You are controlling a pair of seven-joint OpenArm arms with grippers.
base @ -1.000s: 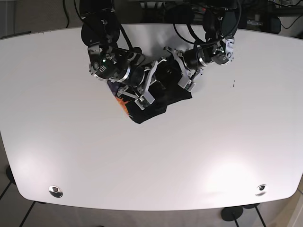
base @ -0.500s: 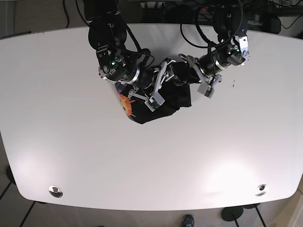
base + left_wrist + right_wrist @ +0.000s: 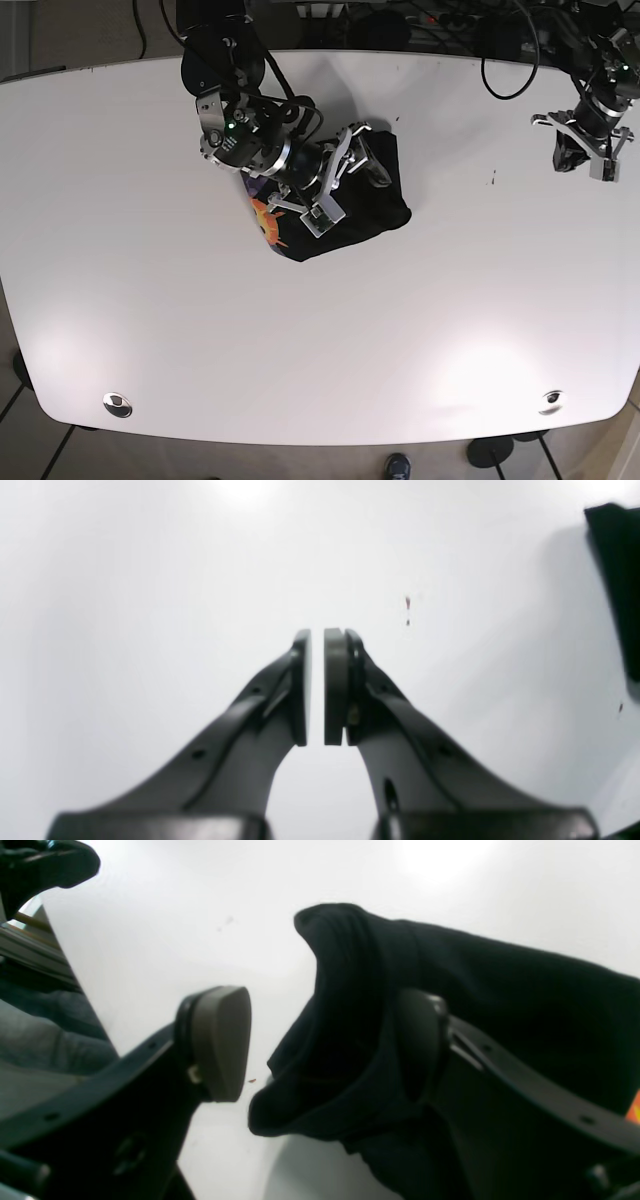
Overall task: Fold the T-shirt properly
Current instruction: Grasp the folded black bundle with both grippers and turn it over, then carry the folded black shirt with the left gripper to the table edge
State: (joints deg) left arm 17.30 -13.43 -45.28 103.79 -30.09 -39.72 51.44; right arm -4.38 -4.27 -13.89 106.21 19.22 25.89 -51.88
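Your black T-shirt (image 3: 345,205) lies bunched on the white table (image 3: 150,330), toward its far middle, an orange print showing at one edge. The right gripper (image 3: 320,1040) sits over it, its fingers spread wide, one pad (image 3: 222,1040) clear of the cloth and the other hovering above it. Your left gripper (image 3: 317,687) hovers well apart near the table's edge, fingers nearly pressed together, holding nothing.

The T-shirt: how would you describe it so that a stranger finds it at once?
Look at the white table, upper middle. The T-shirt is a crumpled black bundle under the right gripper. It is the only cloth there, with an orange print at its left edge.
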